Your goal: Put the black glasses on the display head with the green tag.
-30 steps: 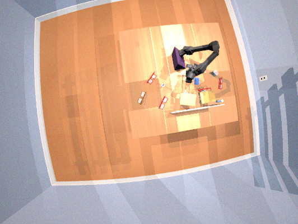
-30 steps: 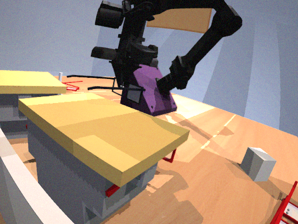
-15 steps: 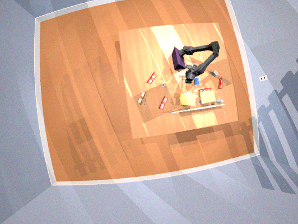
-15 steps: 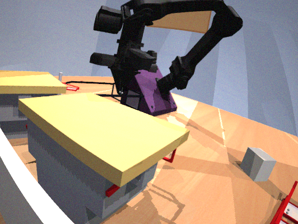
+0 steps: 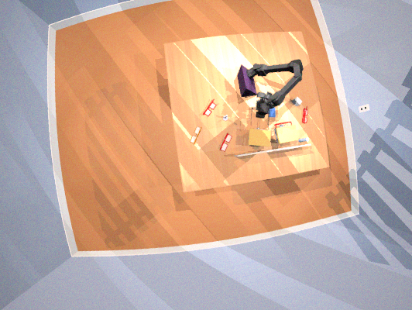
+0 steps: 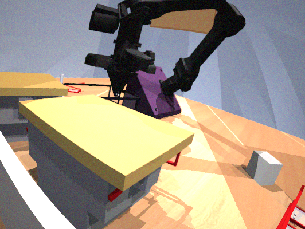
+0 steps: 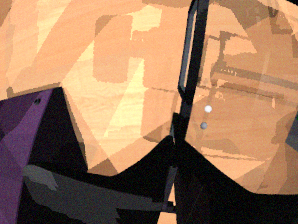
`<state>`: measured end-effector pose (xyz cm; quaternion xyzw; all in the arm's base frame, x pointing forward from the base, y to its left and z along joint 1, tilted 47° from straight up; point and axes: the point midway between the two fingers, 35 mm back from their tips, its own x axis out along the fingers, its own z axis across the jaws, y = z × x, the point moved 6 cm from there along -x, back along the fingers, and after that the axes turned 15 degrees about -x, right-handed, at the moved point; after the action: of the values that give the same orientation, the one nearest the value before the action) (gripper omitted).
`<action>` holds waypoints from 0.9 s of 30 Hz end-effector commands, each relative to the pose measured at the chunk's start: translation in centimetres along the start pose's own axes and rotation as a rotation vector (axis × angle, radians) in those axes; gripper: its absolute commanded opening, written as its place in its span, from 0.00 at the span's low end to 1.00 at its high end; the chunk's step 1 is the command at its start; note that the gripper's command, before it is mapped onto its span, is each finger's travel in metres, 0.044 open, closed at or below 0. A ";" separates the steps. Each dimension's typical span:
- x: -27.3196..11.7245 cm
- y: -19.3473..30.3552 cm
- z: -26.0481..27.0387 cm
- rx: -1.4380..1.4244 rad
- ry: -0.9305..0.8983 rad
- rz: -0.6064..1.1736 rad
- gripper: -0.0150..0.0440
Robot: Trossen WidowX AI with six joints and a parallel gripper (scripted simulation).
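Note:
My gripper is shut on the black glasses. They hang below the fingertips, lens frame near the gripper, temples reaching toward the far head in the exterior view. Two grey display heads have flat yellow tops. The left one shows no glasses on it that I can make out. The right one is near the exterior camera and has red glasses around it. The glasses are in front of the left head, apart from it. I cannot make out the green tag.
A purple wedge stands beside the arm. A blue block lies near the gripper. A white block and red glasses are to the right. More glasses lie left. A white bar runs on the exterior camera's side of the heads.

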<state>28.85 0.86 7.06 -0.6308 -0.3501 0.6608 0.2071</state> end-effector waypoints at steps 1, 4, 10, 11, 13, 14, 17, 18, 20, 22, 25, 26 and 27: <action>0.0 0.1 -0.6 0.002 0.005 -0.005 0.25; 0.0 0.2 -1.0 0.002 0.005 -0.005 0.25; 0.0 0.5 -1.9 0.001 0.005 -0.005 0.25; 0.0 0.5 -2.1 0.001 0.005 -0.005 0.25; 0.0 0.6 -2.4 0.001 0.006 -0.004 0.25; 0.0 0.6 -2.5 0.001 0.006 -0.004 0.25; 0.0 0.7 -2.9 0.001 0.006 -0.004 0.25; 0.0 0.8 -3.1 0.001 0.006 -0.004 0.25; 0.0 0.8 -3.4 0.001 0.006 -0.004 0.25; 0.0 0.9 -3.6 0.001 0.006 -0.004 0.25; 0.0 1.0 -4.1 0.000 0.006 -0.004 0.25; 0.0 1.1 -4.2 0.000 0.006 -0.004 0.25; 0.0 1.1 -4.4 0.000 0.007 -0.004 0.25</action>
<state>32.84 0.96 6.50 -0.6321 -0.3505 0.6596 0.2063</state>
